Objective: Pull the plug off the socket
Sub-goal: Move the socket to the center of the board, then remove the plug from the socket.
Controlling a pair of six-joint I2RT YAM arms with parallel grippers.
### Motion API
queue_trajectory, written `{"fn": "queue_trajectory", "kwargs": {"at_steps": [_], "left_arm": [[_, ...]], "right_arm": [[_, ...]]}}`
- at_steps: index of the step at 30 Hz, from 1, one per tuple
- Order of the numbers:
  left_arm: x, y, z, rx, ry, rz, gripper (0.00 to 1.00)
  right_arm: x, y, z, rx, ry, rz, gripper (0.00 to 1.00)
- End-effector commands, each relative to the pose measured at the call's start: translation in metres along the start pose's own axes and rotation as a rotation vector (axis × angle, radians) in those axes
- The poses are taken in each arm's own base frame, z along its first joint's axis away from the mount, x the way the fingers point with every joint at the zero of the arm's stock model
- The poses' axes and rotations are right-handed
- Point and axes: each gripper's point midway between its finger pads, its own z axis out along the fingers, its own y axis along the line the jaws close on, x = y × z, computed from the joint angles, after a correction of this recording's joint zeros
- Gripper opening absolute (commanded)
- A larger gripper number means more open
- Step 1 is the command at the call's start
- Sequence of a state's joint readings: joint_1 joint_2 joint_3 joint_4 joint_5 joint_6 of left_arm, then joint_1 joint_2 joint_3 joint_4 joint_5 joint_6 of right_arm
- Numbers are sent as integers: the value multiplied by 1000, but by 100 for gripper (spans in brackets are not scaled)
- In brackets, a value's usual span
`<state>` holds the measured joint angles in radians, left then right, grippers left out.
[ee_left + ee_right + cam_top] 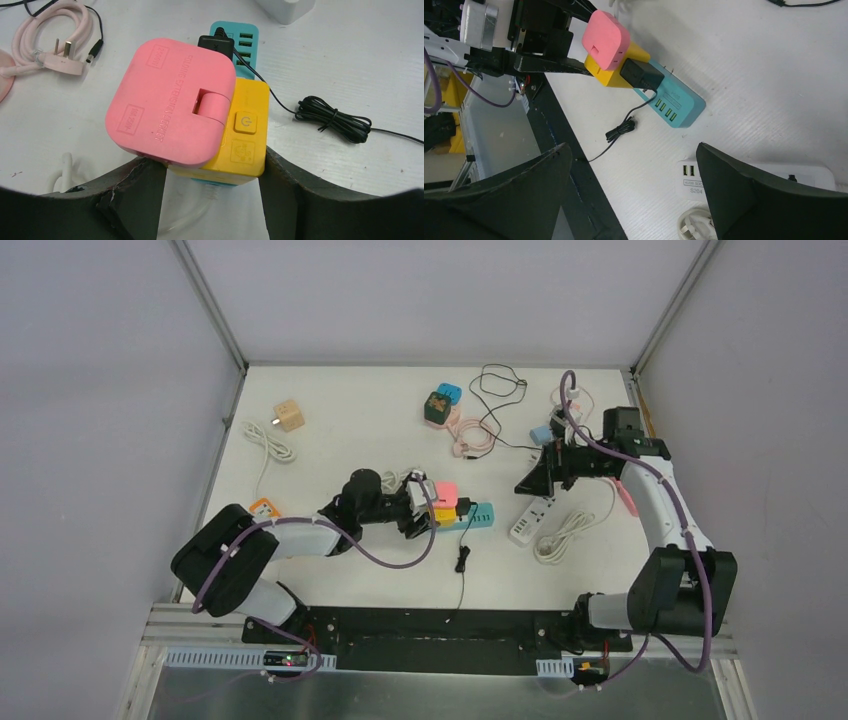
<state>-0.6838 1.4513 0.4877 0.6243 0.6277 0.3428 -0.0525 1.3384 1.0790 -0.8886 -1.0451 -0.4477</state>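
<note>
Pink plug cube (170,105) sat on the yellow block (245,135) at the end of the teal power strip (246,42) (a black charger (216,44) was plugged in beside it). I saw my left gripper (212,180) squeezing the yellow block, and my right gripper (631,150) wide open above the table (774,75).

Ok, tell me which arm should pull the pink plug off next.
Right. The right gripper is open, empty and facing the pink plug. The left gripper clamps the yellow socket under it between its jaws, so it is probably best used to steady that.
</note>
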Motion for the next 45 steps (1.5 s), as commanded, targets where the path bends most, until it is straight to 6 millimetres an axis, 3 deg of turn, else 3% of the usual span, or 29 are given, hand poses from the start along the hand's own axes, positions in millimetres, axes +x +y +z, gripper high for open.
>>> {"fn": "queue_trajectory", "kwargs": {"at_steps": [1,6,9,11,13,15,18,24,28,36,45], "left_arm": [[20,-22,4,8,19,-75,19],[25,-41,13,51,-19,-98,25],[31,-41,15,37,-20,-124,40],[35,-38,15,6,-23,-154,59],[37,-34,14,-28,-22,-175,70],[37,-31,14,-47,-22,-183,80],[35,-30,12,-50,-11,-181,87],[22,-29,-3,-79,-26,-152,93],[10,-28,-15,-106,-34,-176,96],[0,-18,-32,-204,-43,-252,99],[2,-29,-32,-148,-56,-232,98]], "right_arm": [[-6,9,15,-33,41,-88,100],[3,20,51,-131,132,-117,100],[-9,21,71,-133,158,-148,100],[-28,19,83,-136,128,-145,100],[-42,18,96,-154,116,-144,100],[-44,19,108,-171,139,-146,100],[-36,15,124,-179,176,-129,100],[-30,6,145,-200,213,-29,100],[-25,11,156,-234,242,2,100],[-12,31,167,-323,301,38,95],[-8,41,160,-350,322,21,87]]}}
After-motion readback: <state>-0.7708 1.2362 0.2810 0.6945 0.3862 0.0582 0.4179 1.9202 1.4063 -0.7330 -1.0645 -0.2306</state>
